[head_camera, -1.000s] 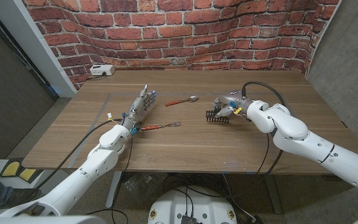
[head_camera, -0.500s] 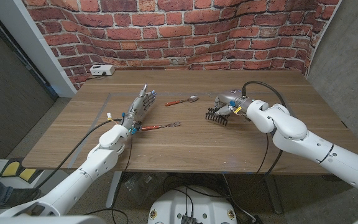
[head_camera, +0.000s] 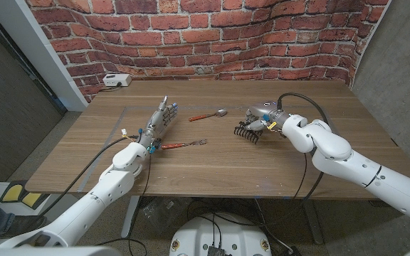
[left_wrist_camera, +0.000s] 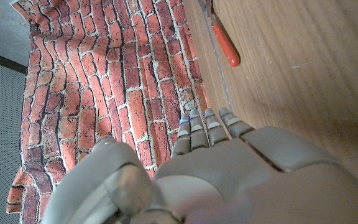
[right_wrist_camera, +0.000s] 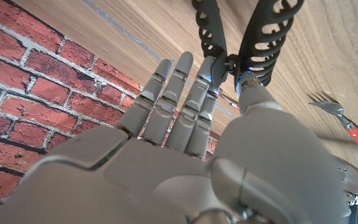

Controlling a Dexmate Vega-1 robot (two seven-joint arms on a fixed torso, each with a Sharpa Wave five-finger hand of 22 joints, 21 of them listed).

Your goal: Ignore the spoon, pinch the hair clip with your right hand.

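Right hand (head_camera: pixel 262 116) pinches hair clip (head_camera: pixel 248 131), teeth toward robot.

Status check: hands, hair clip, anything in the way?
Right hand pinching the hair clip, clip splayed open over the table. Left hand open, holding nothing, beside the fork. Spoon apart, nothing blocking.

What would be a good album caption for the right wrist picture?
The robot's right hand pinches a black hair clip between thumb and finger above the wooden table.

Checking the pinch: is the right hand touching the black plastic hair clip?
Touching. The right wrist view shows the right hand pinching the black plastic hair clip at its hinge.
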